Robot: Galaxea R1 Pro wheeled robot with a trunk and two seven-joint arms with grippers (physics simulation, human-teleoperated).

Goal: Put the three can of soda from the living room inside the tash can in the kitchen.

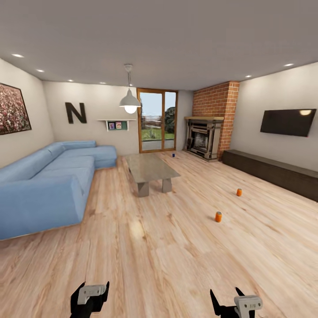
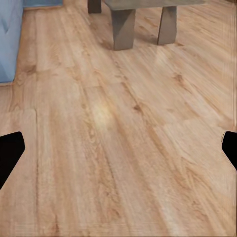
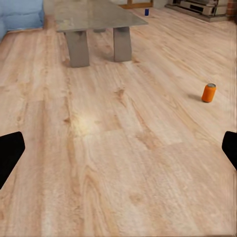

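Observation:
I am in the living room, on the wood-plank floor. Two orange soda cans stand upright on the floor ahead to my right, the nearer one (image 1: 218, 216) (image 3: 209, 92) and a farther one (image 1: 239, 192). A dark blue can (image 1: 173, 155) (image 3: 146, 11) stands far off, between the low table and the fireplace. My left gripper (image 1: 94, 287) (image 2: 118, 148) and right gripper (image 1: 225, 295) (image 3: 118, 148) hang low in front of me, both open and holding nothing, well short of any can. The trash can and the kitchen are out of view.
A low grey-brown table (image 1: 150, 167) (image 3: 94, 15) (image 2: 123, 27) stands ahead at centre. The blue sofa (image 1: 48, 181) runs along the left wall. On the right are a dark low cabinet (image 1: 274, 170), the fireplace (image 1: 203, 138) against red brick, and glass doors (image 1: 157, 120) at the back.

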